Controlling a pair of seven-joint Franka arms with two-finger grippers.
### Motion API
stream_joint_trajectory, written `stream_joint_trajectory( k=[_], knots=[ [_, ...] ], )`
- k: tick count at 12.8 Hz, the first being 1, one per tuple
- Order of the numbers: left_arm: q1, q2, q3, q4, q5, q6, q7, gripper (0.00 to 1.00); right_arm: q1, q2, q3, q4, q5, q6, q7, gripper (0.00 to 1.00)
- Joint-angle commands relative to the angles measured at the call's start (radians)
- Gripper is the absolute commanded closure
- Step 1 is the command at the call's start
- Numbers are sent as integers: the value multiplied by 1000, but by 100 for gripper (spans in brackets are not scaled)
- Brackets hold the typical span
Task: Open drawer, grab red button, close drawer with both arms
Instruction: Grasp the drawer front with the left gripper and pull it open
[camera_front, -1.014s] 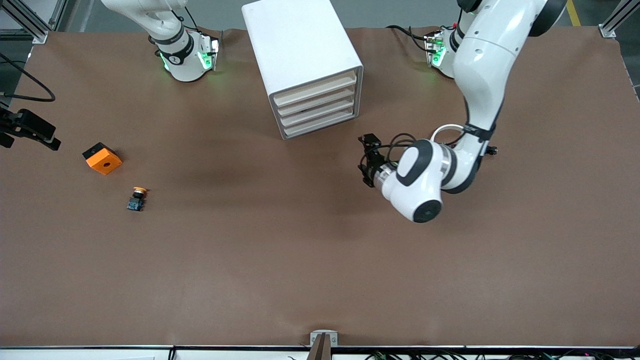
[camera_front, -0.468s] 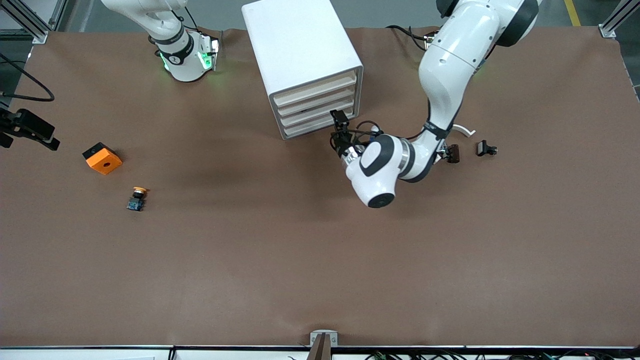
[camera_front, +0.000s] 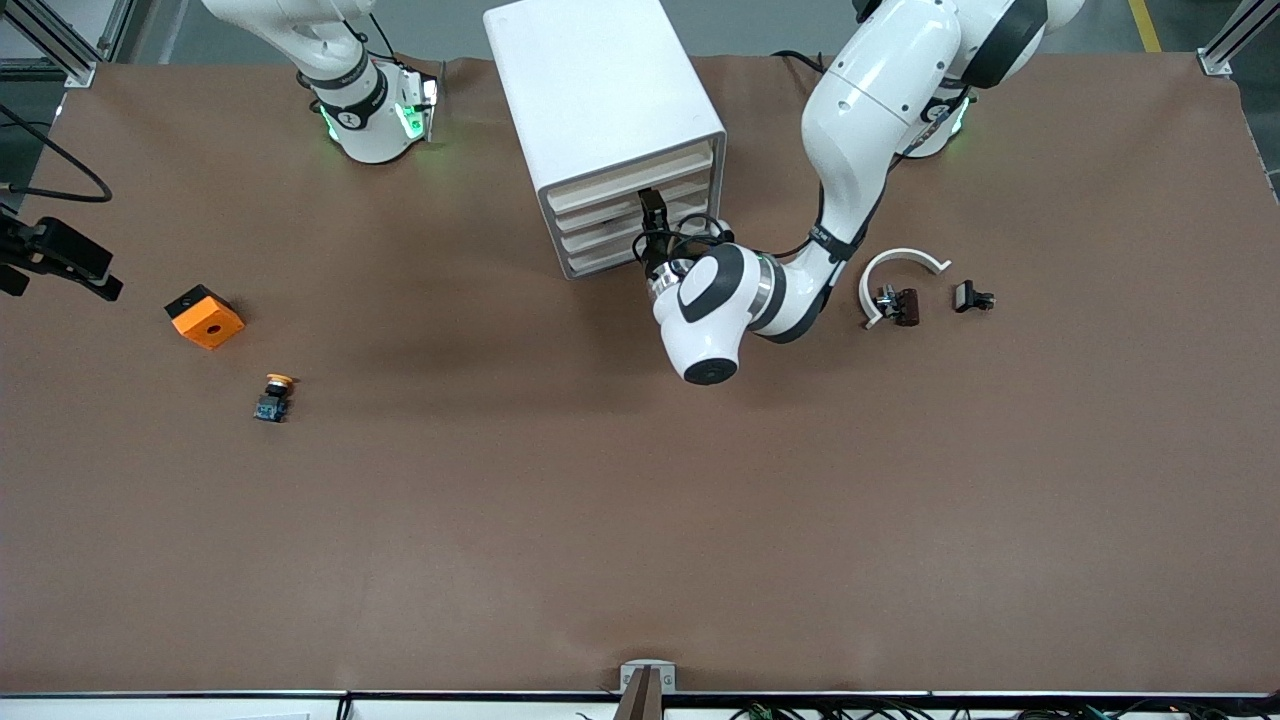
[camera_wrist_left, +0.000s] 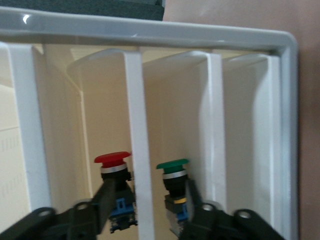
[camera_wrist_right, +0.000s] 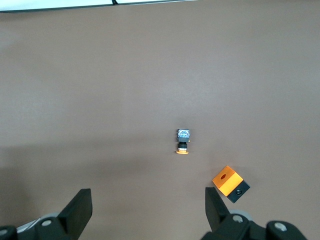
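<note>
The white cabinet (camera_front: 600, 90) stands at the robots' edge of the table with all four cream drawer fronts (camera_front: 600, 212) shut. My left gripper (camera_front: 651, 212) is right at the middle drawer fronts. In the left wrist view it (camera_wrist_left: 149, 194) is open, one finger on each side of a white drawer edge (camera_wrist_left: 137, 125). The red-capped button (camera_wrist_left: 113, 161) shows inside the cabinet next to one finger, and a green-capped button (camera_wrist_left: 173, 167) next to the other. My right gripper (camera_wrist_right: 146, 197) is open and empty, high over the right arm's end of the table.
An orange cube with a hole (camera_front: 205, 317) and an orange-yellow-capped button (camera_front: 272, 396) lie toward the right arm's end; both show in the right wrist view, the cube (camera_wrist_right: 230, 182) and the button (camera_wrist_right: 183, 141). A white curved piece (camera_front: 903, 262) and small dark parts (camera_front: 972, 296) lie toward the left arm's end.
My left arm has swung from over the table in to the cabinet's drawer fronts, uncovering the white curved piece and small parts. The right arm has not moved.
</note>
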Motion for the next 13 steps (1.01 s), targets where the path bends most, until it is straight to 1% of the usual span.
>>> stream_joint_trajectory(
  k=[1, 2, 3, 4, 7, 9, 11, 13],
  knots=[
    [-18, -3, 5, -5, -23, -24, -28, 58, 11, 14, 3, 21, 12, -8, -1, 0],
    [-19, -3, 5, -5, -23, -24, -23, 80, 15, 14, 3, 20, 12, -8, -1, 0],
    [-23, 4, 5, -5, -23, -24, -16, 96, 17, 16, 3, 18, 12, -10, -1, 0],
    [-29, 6, 5, -3, -23, -23, -15, 100, 20, 19, 3, 18, 14, -10, -1, 0],
    [-7, 0, 16, 1, -9, -24, -11, 100, 55, 37, 3, 18, 12, -7, 1, 0],
    [52, 4, 17, 6, -3, -24, 3, 100, 69, 39, 3, 18, 14, -8, 5, 0],
    [112, 4, 31, 21, -4, -15, 78, 100, 110, 40, 3, 13, 12, -22, 115, 0],
    [131, 8, 63, 30, -4, -6, 130, 100, 184, 40, 3, 12, 12, -43, 303, 0]
  ],
)
